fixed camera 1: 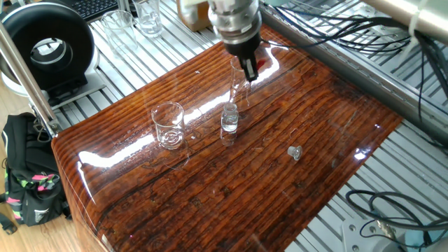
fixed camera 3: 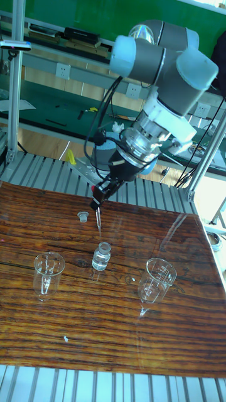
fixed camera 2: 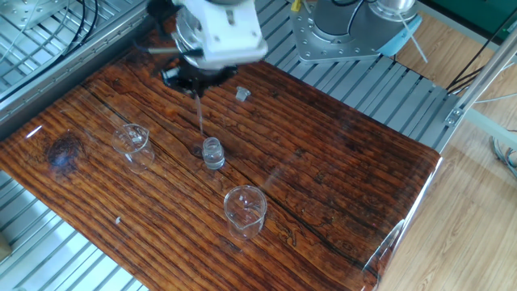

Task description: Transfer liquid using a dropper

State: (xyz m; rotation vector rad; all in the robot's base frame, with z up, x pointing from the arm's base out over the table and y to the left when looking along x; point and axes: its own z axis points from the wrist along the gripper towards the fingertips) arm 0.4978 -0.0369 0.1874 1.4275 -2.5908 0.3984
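My gripper (fixed camera 1: 246, 64) (fixed camera 2: 194, 79) (fixed camera 3: 99, 198) is shut on the dropper (fixed camera 1: 241, 82) (fixed camera 2: 199, 115) (fixed camera 3: 98, 218), a thin clear tube hanging straight down, its red bulb between the fingers. The tip hangs a little above the mouth of a small clear vial (fixed camera 1: 229, 119) (fixed camera 2: 212, 153) (fixed camera 3: 102, 256) that stands upright in the middle of the wooden table (fixed camera 1: 294, 105). The liquid is too clear to make out in the vial or the tube.
Two empty glass beakers (fixed camera 2: 132, 144) (fixed camera 2: 245, 212) stand on either side of the vial, also seen as beakers (fixed camera 3: 48, 271) (fixed camera 3: 157, 275). A small loose cap (fixed camera 1: 295, 152) (fixed camera 2: 241, 94) (fixed camera 3: 82, 217) lies on the wood. Cables and metal slats ring the table.
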